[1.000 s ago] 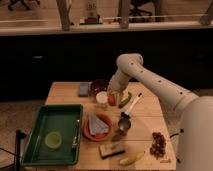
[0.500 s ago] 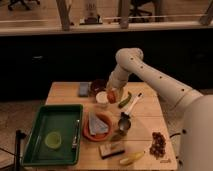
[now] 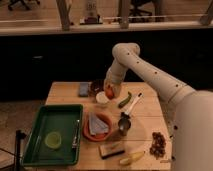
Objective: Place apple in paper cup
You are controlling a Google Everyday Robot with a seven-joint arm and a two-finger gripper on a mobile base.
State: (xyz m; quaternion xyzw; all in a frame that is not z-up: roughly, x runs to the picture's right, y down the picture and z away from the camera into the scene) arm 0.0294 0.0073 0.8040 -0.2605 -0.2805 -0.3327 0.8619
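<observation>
The off-white paper cup point(image 3: 102, 98) stands on the wooden table point(image 3: 65, 95), just in front of a dark maroon bowl point(image 3: 95, 87). The orange-red apple point(image 3: 109, 93) is held at the tip of my gripper point(image 3: 110, 91), right beside the cup's right rim and slightly above it. The gripper hangs down from the white arm point(image 3: 145, 70), which reaches in from the right. The gripper is shut on the apple. The cup's mouth is partly visible and looks pale inside.
A green tray point(image 3: 35, 150) holding a small yellow-green bowl sits front left. An orange plate with a blue cloth point(image 3: 97, 125), a metal cup point(image 3: 124, 123), a green vegetable point(image 3: 124, 100), a white utensil point(image 3: 134, 104), a blue sponge point(image 3: 84, 89), a banana point(image 3: 131, 159) and grapes point(image 3: 159, 142) lie around.
My gripper has risen a little with the apple, staying beside the paper cup's right rim.
</observation>
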